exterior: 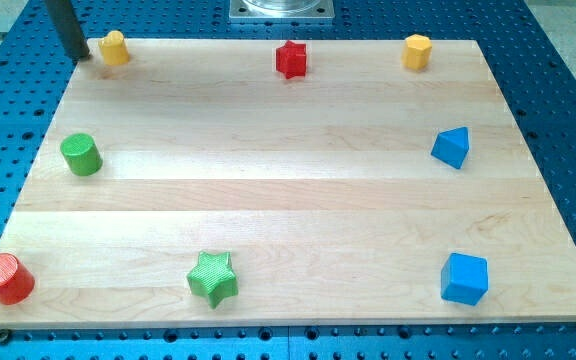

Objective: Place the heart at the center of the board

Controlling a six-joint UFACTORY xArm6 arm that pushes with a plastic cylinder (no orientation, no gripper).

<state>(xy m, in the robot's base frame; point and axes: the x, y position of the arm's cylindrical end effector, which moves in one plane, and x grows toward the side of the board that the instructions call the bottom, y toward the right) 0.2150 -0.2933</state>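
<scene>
The yellow heart [114, 47] lies at the board's top left corner. My dark rod comes down from the view's top left, and my tip [81, 56] rests just left of the yellow heart, at the board's corner edge, a small gap away from it. The wooden board [268, 190] fills most of the view.
A red star [291, 59] sits at top centre and a yellow hexagon [417, 51] at top right. A green cylinder [81, 154] is at the left, a red cylinder [5, 279] at bottom left, a green star [213, 277] at the bottom. A blue wedge-like block [452, 147] and a blue cube [464, 278] are at the right.
</scene>
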